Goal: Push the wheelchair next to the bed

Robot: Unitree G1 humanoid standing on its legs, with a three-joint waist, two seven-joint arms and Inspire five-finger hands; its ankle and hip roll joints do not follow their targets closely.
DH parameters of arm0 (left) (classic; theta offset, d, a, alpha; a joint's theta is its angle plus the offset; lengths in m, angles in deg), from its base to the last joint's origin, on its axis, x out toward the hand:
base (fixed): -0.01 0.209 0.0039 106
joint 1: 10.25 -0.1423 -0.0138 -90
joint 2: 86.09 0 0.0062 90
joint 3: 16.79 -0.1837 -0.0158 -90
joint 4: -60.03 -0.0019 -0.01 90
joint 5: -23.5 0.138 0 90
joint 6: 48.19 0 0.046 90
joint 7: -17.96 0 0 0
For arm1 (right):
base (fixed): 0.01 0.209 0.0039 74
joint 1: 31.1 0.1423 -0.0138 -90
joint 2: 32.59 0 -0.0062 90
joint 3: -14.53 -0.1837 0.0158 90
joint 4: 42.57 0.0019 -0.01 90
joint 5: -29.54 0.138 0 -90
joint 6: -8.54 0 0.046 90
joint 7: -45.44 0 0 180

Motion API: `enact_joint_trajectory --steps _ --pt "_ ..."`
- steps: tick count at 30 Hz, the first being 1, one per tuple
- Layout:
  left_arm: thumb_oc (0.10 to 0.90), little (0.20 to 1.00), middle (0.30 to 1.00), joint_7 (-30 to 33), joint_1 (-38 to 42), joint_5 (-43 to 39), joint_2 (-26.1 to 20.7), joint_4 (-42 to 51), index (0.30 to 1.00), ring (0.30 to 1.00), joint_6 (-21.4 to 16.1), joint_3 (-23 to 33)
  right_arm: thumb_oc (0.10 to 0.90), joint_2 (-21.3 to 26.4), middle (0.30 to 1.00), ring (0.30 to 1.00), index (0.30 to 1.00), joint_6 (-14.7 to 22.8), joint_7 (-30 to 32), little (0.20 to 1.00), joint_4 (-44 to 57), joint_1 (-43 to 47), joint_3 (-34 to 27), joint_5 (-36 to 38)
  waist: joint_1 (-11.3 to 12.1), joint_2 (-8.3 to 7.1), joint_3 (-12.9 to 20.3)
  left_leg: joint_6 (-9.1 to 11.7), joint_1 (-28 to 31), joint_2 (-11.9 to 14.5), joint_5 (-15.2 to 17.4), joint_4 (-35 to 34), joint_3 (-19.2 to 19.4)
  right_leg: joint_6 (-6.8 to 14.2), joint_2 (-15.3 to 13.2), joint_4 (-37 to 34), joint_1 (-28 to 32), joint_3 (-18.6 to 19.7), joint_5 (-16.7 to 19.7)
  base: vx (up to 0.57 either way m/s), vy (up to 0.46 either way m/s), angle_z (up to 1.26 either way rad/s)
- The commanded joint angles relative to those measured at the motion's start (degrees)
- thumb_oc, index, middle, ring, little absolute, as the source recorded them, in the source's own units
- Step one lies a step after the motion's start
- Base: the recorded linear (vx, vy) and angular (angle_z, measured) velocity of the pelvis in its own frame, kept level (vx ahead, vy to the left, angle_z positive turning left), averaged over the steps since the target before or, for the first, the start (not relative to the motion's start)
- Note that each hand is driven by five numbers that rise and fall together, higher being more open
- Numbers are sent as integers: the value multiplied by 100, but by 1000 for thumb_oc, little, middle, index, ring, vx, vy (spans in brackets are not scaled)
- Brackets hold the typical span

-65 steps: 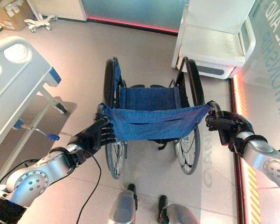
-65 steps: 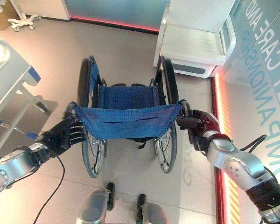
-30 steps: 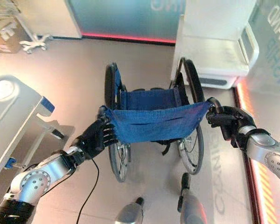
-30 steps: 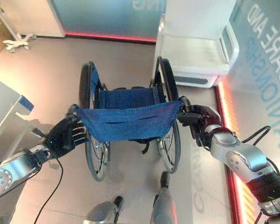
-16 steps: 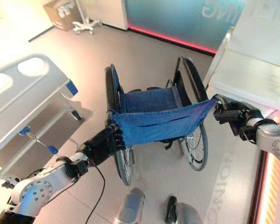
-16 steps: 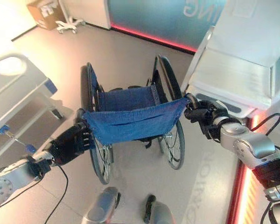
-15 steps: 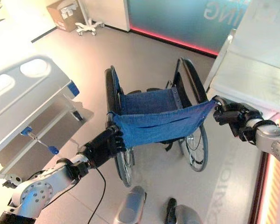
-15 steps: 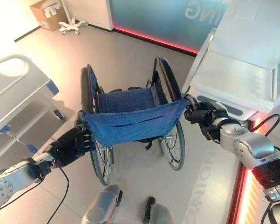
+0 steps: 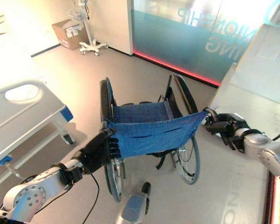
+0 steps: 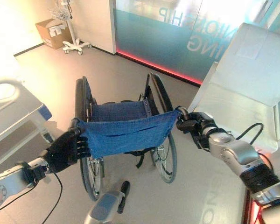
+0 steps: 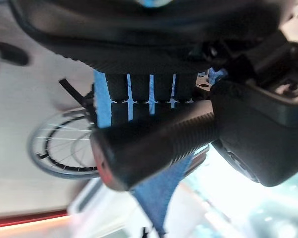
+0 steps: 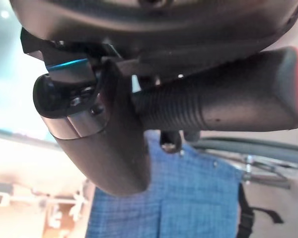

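A wheelchair [image 9: 149, 133] with a blue fabric seat and backrest and black wheels stands on the floor in front of me. My left hand [image 9: 99, 150] is shut on its left push handle [image 11: 154, 146]. My right hand [image 9: 226, 128] is shut on the right push handle [image 12: 223, 106]. A bed [image 9: 23, 116] with a pale grey frame and blue corner bumper stands to the left of the wheelchair, about a wheel's width away.
A white padded chair or cabinet [image 10: 245, 79] stands close on the right of the wheelchair. A teal glass wall with a red floor strip [image 9: 177, 65] runs behind. A cardboard box [image 9: 70, 33] and a wheeled stand [image 9: 91, 44] sit far back left.
The whole view has swung and moved forward with the wheelchair: the bed now lies lower left and the glass wall shows nearer. Both hands stay shut on the handles.
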State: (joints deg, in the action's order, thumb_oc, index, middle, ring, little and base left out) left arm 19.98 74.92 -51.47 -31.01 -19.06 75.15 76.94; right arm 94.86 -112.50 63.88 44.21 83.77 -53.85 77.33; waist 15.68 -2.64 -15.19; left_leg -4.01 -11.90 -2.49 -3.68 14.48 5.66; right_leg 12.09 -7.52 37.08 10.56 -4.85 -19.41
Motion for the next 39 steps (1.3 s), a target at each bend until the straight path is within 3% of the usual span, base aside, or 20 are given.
enact_joint_trajectory --steps 1,3,4,5,6,7,8,11,12,16,18,21,22,23,24,26,28,30,36,39 --pt "400 300 300 127 1021 197 -359 -166 300 300 -766 460 400 -507 300 300 300 1042 -534 300 924 534 139 81 -78 48 370 -29 235 -276 128 -544 -341 -54 828 894 -366 -354 2686 368 93 37" --pt "400 300 300 75 1190 177 -396 -270 300 300 -753 318 400 -559 300 300 300 1065 -530 300 836 679 198 32 -192 85 332 -70 372 -320 231 -466 -407 -202 710 924 -781 -417 2457 394 58 15" --pt "400 300 300 -29 1258 197 -431 -261 300 300 -733 248 400 -553 300 300 300 1022 -484 300 814 746 190 -20 -292 87 269 -81 503 -432 257 -419 -541 -337 649 356 -1008 -490 2083 363 2 6" --pt "400 300 300 -53 1263 185 -441 -244 300 300 -727 246 400 -540 300 300 300 1007 -482 300 812 754 175 -50 -302 113 278 -75 512 -431 251 -412 -585 -376 661 133 -1073 -499 2054 522 -68 25" --pt "400 300 300 -211 1220 126 -523 -176 300 300 -708 312 400 -412 300 300 300 999 -472 300 802 732 37 -59 -324 127 236 -32 646 -471 354 -349 -794 -505 516 -630 -1250 -586 1914 280 -69 38" --pt "400 300 300 -217 1219 129 -524 -178 300 300 -708 312 400 -413 300 300 300 998 -472 300 804 728 35 -60 -346 126 219 -30 664 -481 365 -341 -816 -505 508 -635 -1218 -609 1901 486 -227 57" --pt "400 300 300 -374 1212 174 -534 -146 300 300 -728 322 400 -296 300 300 300 1083 -530 300 666 742 -90 -61 -429 37 93 -24 945 -602 701 -172 -1008 -496 222 -1745 -1520 -622 2196 439 -252 69" --pt "400 300 300 -408 1225 264 -498 -110 300 300 -778 236 400 -223 300 300 300 1057 -492 300 572 891 -72 -14 -617 -2 -18 -18 1312 -657 1120 -34 -1178 -344 42 -2685 -1838 -483 2598 449 -268 81" --pt "400 300 300 -378 1183 322 -487 -49 300 300 -891 139 400 -125 300 300 300 904 -460 300 630 1107 -44 72 -676 -34 -51 13 1583 -633 1384 26 -1332 -196 -211 -3382 -2151 -380 2891 494 -288 79" --pt "400 300 300 -338 882 347 -424 145 300 300 -1006 299 400 113 300 300 300 699 -559 300 751 1292 -98 249 -690 -52 -56 23 1858 -505 1705 156 -1527 -122 -289 -3347 -2219 -251 3090 497 -284 54" --pt "400 300 300 -375 734 361 -296 221 300 300 -1011 409 400 160 300 300 300 669 -705 300 607 1439 -43 203 -661 -112 56 69 1889 -422 1581 419 -1594 -136 -156 -3293 -2033 -295 2956 495 -283 46" --pt "400 300 300 -286 616 272 -178 281 300 300 -939 497 400 192 300 300 300 549 -888 300 474 1556 25 167 -735 -77 244 330 2102 -146 1049 793 -1655 -325 96 -2928 -1981 -380 2713 428 -228 80" --pt "400 300 300 -217 581 251 -106 298 300 300 -894 525 400 241 300 300 300 526 -1041 300 427 1580 69 83 -755 -69 290 514 2046 9 541 1485 -1480 -489 194 -2891 -1818 -511 2586 370 -333 75" --pt "400 300 300 -170 535 219 -38 359 300 300 -838 558 400 307 300 300 300 535 -1165 300 388 1615 119 -4 -735 -174 273 720 1563 4 -121 2593 -1192 -691 216 -3026 -1485 -655 2472 417 -430 42" --pt "400 300 300 -178 478 204 -4 398 300 300 -826 593 400 373 300 300 300 546 -1207 300 383 1637 144 -18 -701 -192 203 802 1046 -79 -301 3652 -1036 -842 283 -3040 -1292 -697 2368 271 -343 6" --pt "400 300 300 -145 475 248 78 477 300 300 -769 623 400 403 300 300 300 575 -1219 300 393 1658 150 34 -615 -254 79 752 240 -330 -289 4397 -874 -976 337 -3020 -1063 -795 2227 255 -262 -11" --pt "400 300 300 -148 460 336 131 495 300 300 -780 623 400 361 300 300 300 592 -1116 300 443 1663 166 103 -512 -249 -22 647 -90 -439 -93 4131 -817 -994 449 -3046 -854 -780 2176 359 -202 22" --pt "400 300 300 -136 366 340 72 478 300 300 -866 713 400 297 300 300 300 614 -1108 300 507 1711 202 83 -369 -208 -79 554 -212 -506 -23 3170 -731 -946 621 -3078 -635 -706 2073 438 -161 29" --pt "400 300 300 -348 222 654 79 235 300 300 -1035 707 400 -319 300 300 300 755 -880 300 -30 2043 559 6 139 106 -26 767 -333 -98 -1064 -620 -253 -1085 1347 -3207 314 -695 1427 555 -85 0" --pt "400 300 300 -271 268 847 166 279 300 300 -1091 599 400 -450 300 300 300 866 -822 300 20 1746 504 -165 238 183 39 819 -433 -97 -1238 -1412 110 -1116 1559 -3174 714 -669 1093 595 -42 20"
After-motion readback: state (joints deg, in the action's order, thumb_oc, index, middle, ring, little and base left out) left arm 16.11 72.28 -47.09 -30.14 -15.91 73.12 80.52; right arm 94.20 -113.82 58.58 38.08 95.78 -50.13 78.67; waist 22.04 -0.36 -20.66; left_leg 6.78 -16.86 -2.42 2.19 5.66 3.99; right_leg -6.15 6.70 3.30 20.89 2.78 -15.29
